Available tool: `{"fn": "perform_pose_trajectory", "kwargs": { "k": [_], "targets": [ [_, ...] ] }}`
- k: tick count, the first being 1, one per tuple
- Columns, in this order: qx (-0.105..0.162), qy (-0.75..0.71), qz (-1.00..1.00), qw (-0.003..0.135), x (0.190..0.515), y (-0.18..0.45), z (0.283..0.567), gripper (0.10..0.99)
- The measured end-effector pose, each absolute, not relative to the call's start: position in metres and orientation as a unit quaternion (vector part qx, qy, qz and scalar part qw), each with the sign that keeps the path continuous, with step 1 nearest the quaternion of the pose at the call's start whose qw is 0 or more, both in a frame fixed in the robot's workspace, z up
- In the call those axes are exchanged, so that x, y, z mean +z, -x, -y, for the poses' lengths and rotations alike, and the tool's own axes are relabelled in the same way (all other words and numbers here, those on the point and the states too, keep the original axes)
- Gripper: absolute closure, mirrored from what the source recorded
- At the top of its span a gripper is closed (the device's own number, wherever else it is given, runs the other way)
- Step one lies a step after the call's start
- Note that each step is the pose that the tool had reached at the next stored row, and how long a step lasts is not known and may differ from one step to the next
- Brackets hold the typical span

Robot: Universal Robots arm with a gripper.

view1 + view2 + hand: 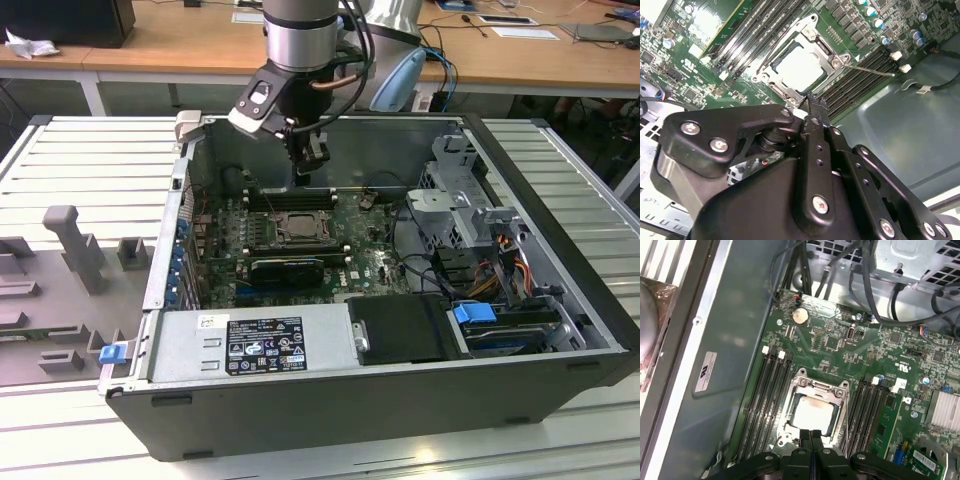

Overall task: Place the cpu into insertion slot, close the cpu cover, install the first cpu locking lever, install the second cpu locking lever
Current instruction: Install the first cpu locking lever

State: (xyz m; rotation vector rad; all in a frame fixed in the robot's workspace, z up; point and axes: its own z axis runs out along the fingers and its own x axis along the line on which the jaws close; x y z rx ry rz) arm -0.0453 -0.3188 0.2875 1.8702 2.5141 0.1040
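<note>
The cpu [812, 416] lies in the insertion slot [790, 405] on the green motherboard, its pale metal face [799, 68] showing. The silver cpu cover [816, 388] lies flat around it as a frame [826, 49]. In the second wrist view a thin silver lever rod [871, 70] sticks out from one socket corner over the memory slots. My gripper [811, 434] hangs just above the socket's edge, fingers pressed together and holding nothing. In the exterior view my gripper [304, 176] hovers inside the open case, slightly behind the insertion slot [300, 228].
Long black memory slots [772, 390] flank the socket on both sides. Cables [420, 235] and a metal drive cage [465, 195] fill the case's right side in the exterior view. The power supply [250, 345] sits at the front. The grey case wall [725, 365] is close by.
</note>
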Motion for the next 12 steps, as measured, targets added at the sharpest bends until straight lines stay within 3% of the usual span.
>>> {"fn": "perform_pose_trajectory", "kwargs": {
  "k": [12],
  "targets": [
    [0.033, -0.554, -0.832, 0.001, 0.2875, 0.0453, 0.3188, 0.980]
  ]
}}
